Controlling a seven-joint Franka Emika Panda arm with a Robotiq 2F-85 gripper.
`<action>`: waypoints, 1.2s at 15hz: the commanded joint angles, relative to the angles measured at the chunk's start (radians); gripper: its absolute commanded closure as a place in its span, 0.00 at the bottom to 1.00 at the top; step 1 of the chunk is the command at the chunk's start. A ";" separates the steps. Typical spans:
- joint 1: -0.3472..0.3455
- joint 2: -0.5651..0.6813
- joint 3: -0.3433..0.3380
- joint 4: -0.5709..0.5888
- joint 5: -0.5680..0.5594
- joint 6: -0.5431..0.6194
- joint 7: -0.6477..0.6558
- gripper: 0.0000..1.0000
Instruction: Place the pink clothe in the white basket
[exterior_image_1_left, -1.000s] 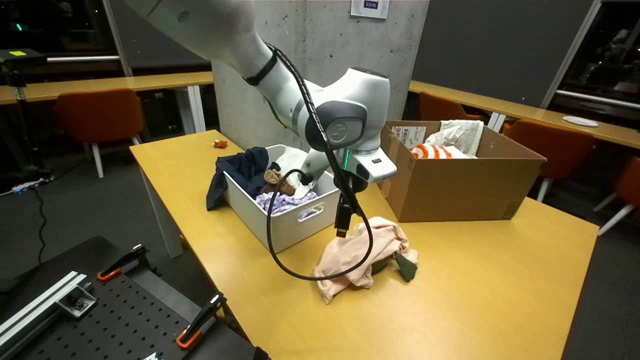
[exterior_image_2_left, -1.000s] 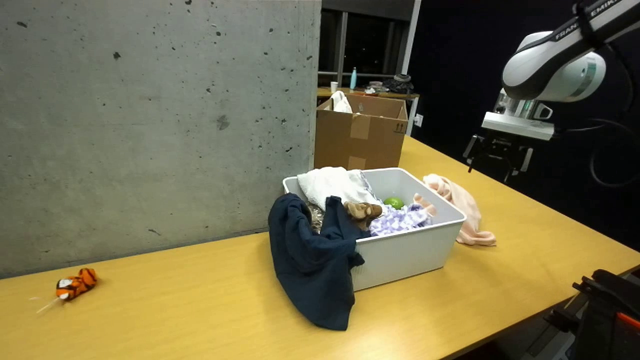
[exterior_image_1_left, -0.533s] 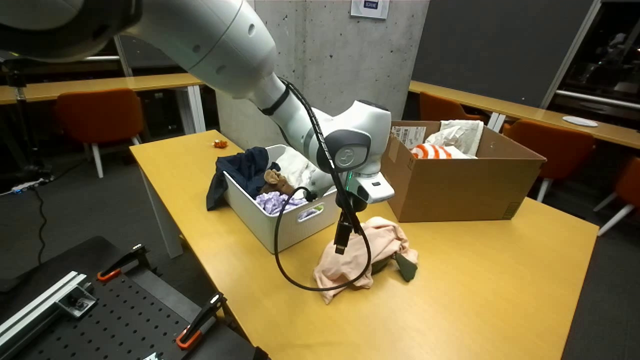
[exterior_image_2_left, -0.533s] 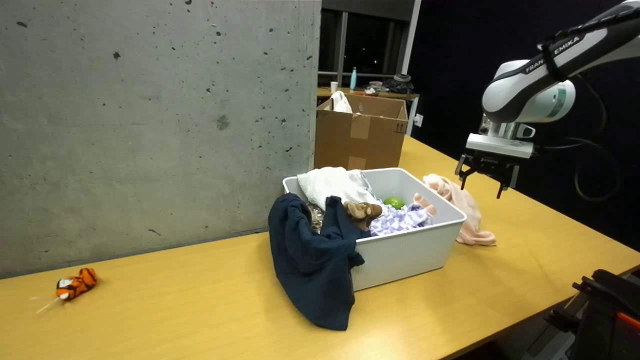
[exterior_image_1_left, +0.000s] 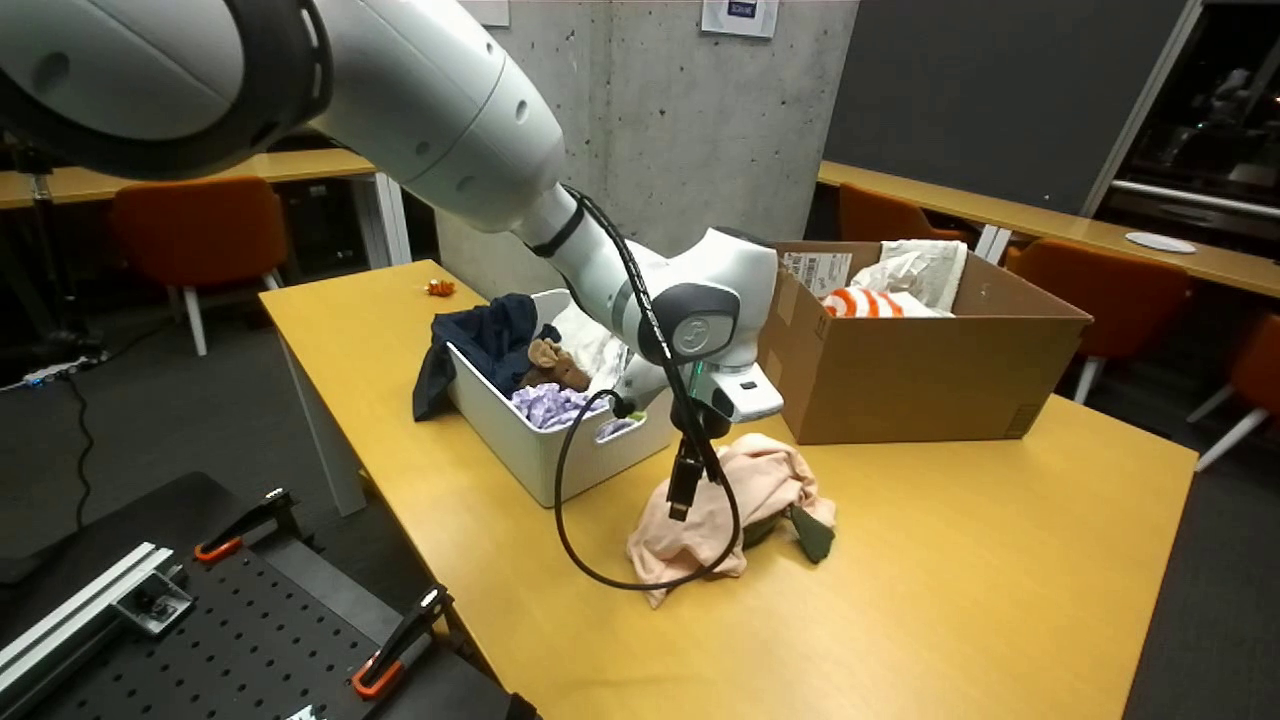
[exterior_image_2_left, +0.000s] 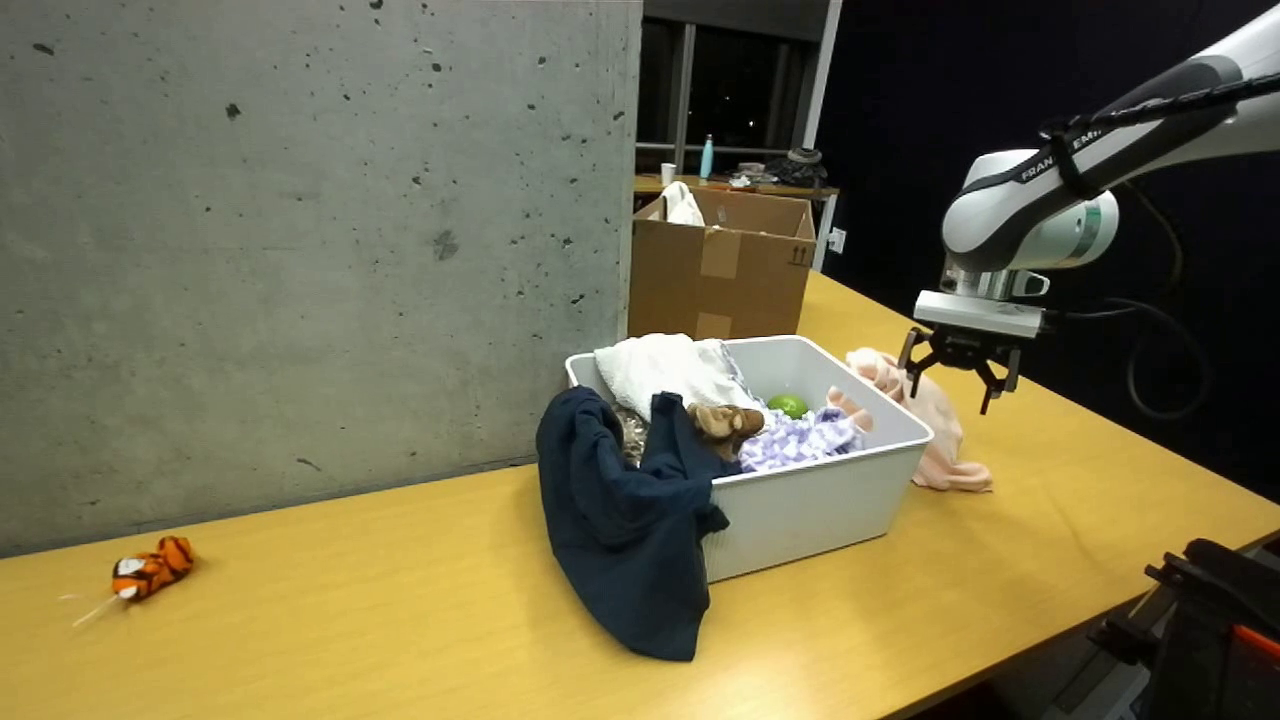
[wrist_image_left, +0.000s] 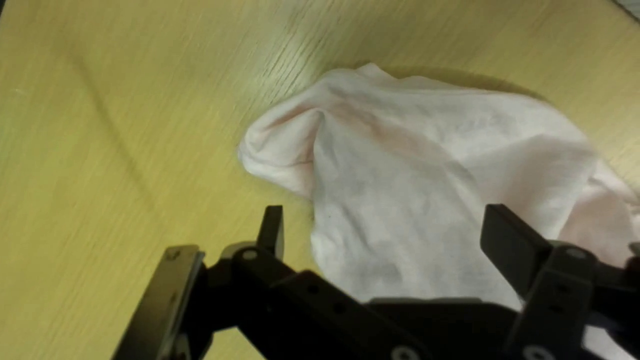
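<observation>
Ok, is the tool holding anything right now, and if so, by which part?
Nothing is held: the tool is open, and the pink cloth lies ungripped on the table.

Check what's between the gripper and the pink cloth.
Wrist view shows no object between the open gripper and the pink cloth; the stretch looks bare.

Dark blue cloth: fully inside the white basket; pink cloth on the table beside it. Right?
Not fully: the dark blue cloth hangs partly outside the white basket, as both exterior views show. The pink cloth is on the table beside the basket, as you say.
</observation>
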 joint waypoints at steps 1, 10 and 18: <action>0.018 -0.010 -0.012 -0.018 0.000 0.060 -0.009 0.00; -0.013 0.168 -0.003 0.214 0.003 0.009 -0.008 0.00; -0.041 0.244 -0.005 0.319 0.001 -0.005 -0.009 0.51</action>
